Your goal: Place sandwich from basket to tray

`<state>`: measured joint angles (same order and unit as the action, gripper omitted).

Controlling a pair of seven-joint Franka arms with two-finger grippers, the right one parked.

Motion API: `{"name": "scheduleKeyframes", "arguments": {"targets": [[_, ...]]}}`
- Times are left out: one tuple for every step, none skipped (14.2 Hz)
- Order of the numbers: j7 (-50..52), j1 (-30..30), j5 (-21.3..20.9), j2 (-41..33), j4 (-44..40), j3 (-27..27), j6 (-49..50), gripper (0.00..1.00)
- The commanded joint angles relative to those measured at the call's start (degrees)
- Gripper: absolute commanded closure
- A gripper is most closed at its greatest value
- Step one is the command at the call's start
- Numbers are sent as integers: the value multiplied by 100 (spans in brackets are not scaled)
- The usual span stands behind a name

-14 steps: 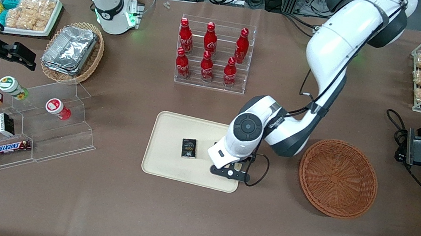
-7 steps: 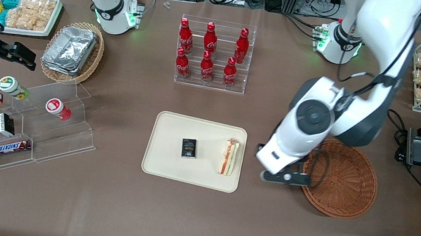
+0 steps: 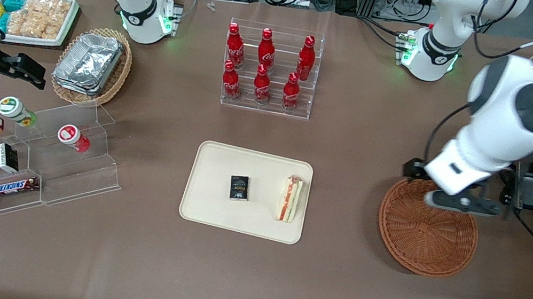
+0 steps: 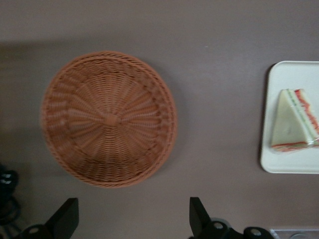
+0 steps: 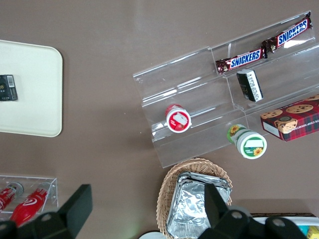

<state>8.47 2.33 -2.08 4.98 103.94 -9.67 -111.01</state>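
The sandwich [image 3: 289, 199] lies on the tray [image 3: 213, 211] at the edge nearest the basket [image 3: 425, 235], with a small black packet [image 3: 239, 187] beside it. The gripper [image 3: 458, 202] hangs above the basket's rim, farther from the front camera than its middle. Its fingers [image 4: 67, 215] are spread apart and hold nothing. The basket is bare inside and rests on the brown bench [image 3: 244, 281].

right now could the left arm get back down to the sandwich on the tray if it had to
Probably yes. The sandwich lies uncovered on the tray, at the edge nearest the basket, apart from the small black box. The gripper hangs open and empty above the basket, with only bare table between.
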Motion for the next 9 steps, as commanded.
{"name": "scheduleKeyframes", "arguments": {"targets": [[-731, -328, 68, -147, -56, -44, 376, 0], [-985, -460, 59, -69, -353, -44, 648, 0], [-1214, -574, 50, 89, -687, -44, 938, 0], [-1373, -602, 32, 247, -1004, -44, 1228, 0], [-1427, -663, 32, 388, -1285, -35, 1448, 0], [-1480, -811, 32, 502, -1523, -44, 1590, 0], [-1628, -848, 23, 582, -1691, -52, 1634, 0], [-1769, -839, 32, 678, -1832, -61, 1635, 0], [-1770, -831, 41, 766, -1990, -70, 1652, 0]]}}
